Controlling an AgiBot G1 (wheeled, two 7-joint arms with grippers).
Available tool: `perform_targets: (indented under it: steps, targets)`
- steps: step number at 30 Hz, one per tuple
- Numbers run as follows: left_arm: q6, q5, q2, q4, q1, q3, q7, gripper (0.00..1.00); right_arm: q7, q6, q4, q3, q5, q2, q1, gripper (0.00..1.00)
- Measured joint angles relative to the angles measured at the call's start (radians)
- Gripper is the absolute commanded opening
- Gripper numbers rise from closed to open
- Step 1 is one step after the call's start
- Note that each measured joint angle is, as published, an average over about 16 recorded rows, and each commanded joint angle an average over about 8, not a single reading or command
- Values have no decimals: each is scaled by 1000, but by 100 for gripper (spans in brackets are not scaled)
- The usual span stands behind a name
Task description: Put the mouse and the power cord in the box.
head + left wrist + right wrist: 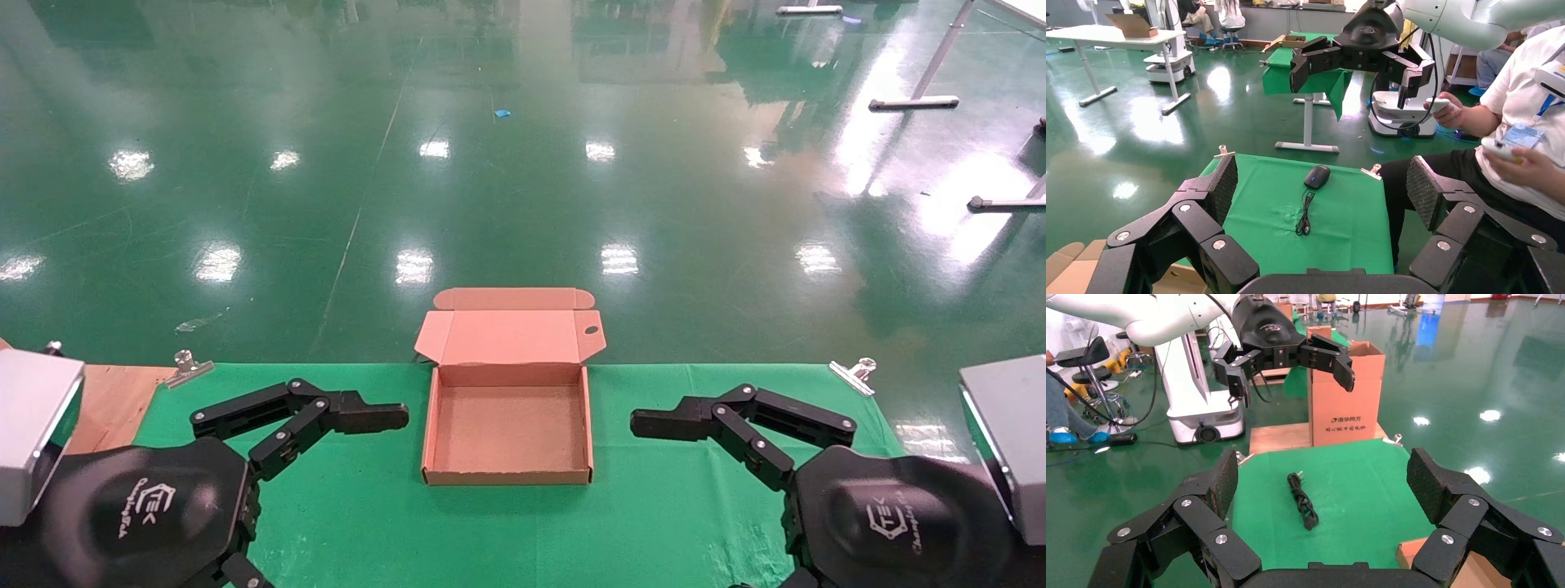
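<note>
The brown cardboard box [507,469] lies open at the middle of the green cloth, lid flap folded back, nothing inside. My left gripper [384,418] hovers open just left of it, and my right gripper [654,425] open just right of it. The black mouse [1317,176] with its thin cable [1305,214] rests on the cloth on the right side, seen between the left gripper's [1322,184] spread fingers. The black bundled power cord [1302,501] lies on the cloth on the left side, framed by the right gripper [1324,478]. Both are hidden in the head view.
Metal clips [186,365] [854,371] pin the cloth at the table's far corners. A tall cardboard carton [1346,395] stands beyond the left end. A seated person [1517,110] is beside the right end. Shiny green floor lies beyond the table.
</note>
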Motion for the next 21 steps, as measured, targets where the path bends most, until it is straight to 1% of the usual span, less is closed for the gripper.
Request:
perform_targets:
  steps: [6,11,16,21]
  targets:
    - [4,5,-1,1,0,3,-1,100,-1,-2,2,-3,-5,-1,0,100]
    - [16,34,-4,14,-10,19,-4,100,-11,-9,11,-23,-52,-2,9,100]
    - [34,99,-2,52,-36,51,5,100,-29,-17,24,-64,-168,-3,42,100]
    - [54,207,11,122,-85,100,41,100,-58,-26,35,-134,-356,-12,101,100]
